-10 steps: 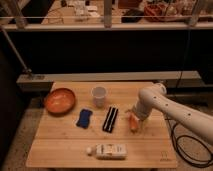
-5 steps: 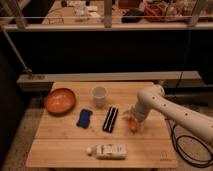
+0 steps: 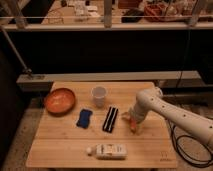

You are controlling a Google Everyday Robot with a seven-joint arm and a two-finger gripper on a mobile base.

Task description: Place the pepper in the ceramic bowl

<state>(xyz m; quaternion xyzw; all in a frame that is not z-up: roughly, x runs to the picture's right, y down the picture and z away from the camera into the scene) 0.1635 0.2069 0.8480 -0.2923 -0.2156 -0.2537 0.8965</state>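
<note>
Six things lie on the table (image 3: 55,150): the ceramic bowl (image 3: 60,100) far left, a blue sponge (image 3: 84,118), a white cup (image 3: 99,95), a white bottle (image 3: 108,151), a striped bar (image 3: 110,119), then the pepper (image 3: 135,126). My gripper (image 3: 132,120), fingers spread apart, is low over the pepper.

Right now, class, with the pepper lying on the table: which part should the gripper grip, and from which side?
Its slim middle, from straight above. The pepper lies flat on the table and is long and thin, so jaws closing across its narrow width should hold best. The gripper hangs directly over it, open.
</note>
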